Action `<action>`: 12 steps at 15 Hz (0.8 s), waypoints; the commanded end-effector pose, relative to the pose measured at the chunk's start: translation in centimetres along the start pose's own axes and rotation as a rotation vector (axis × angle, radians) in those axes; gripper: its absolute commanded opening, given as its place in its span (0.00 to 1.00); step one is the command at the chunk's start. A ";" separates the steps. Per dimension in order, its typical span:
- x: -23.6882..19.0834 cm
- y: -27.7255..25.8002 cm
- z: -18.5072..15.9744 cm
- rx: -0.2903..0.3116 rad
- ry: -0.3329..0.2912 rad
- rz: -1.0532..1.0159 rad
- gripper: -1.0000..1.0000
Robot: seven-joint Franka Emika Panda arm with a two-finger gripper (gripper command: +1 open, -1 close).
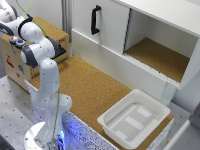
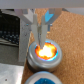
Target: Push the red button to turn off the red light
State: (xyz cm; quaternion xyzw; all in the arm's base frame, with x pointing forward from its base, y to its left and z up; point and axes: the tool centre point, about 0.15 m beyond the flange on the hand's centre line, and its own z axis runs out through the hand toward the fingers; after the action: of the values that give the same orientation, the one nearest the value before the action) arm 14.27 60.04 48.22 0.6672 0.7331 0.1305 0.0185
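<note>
exterior view: the white franka arm point(image 1: 42, 70) rises from its base at the lower part of the exterior view's left and bends back over a wooden box point(image 1: 20, 65) standing at that same side, just beside the cork-topped counter point(image 1: 90, 87). the wrist sits above the box top; the gripper itself is hidden by the arm here. a small blue round disc point(image 1: 19, 43) shows on the box top beside the wrist. a white plastic bin point(image 1: 134, 117) rests on the counter toward the exterior view's right. behind the counter stands a white cabinet point(image 1: 145, 40) with a black handle point(image 1: 95, 20) on its shut door and an open compartment with a cork floor.

wrist view: the gripper point(image 2: 41, 31) hangs directly over the red light point(image 2: 45, 51), a glowing orange-red lamp in a grey metal ring, lit and overexposed at its centre. the two fingers point(image 2: 36, 31) are drawn close together, nothing between them, tips at or just above the lamp's face; contact cannot be told. a bluish round disc point(image 2: 44, 78) lies just beside the lamp. the red button cannot be told apart from the lamp.
</note>
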 end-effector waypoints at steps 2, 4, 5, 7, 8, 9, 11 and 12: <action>3.0 1.4 1.0 0.061 -0.156 0.005 0.00; 3.1 1.7 2.7 0.067 -0.176 0.015 0.00; 3.2 2.2 3.7 0.059 -0.189 0.033 0.00; 3.4 2.5 4.5 0.067 -0.199 0.046 0.00; 3.4 2.4 4.6 0.073 -0.197 0.046 0.00; 3.3 2.1 4.5 0.078 -0.196 0.042 0.00; 3.0 1.8 4.2 0.074 -0.196 0.044 0.00; 2.9 1.9 3.3 0.076 -0.180 0.053 0.00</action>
State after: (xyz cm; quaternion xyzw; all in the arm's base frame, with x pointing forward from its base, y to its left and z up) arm 15.02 60.28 46.29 0.6794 0.7259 0.1060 0.0144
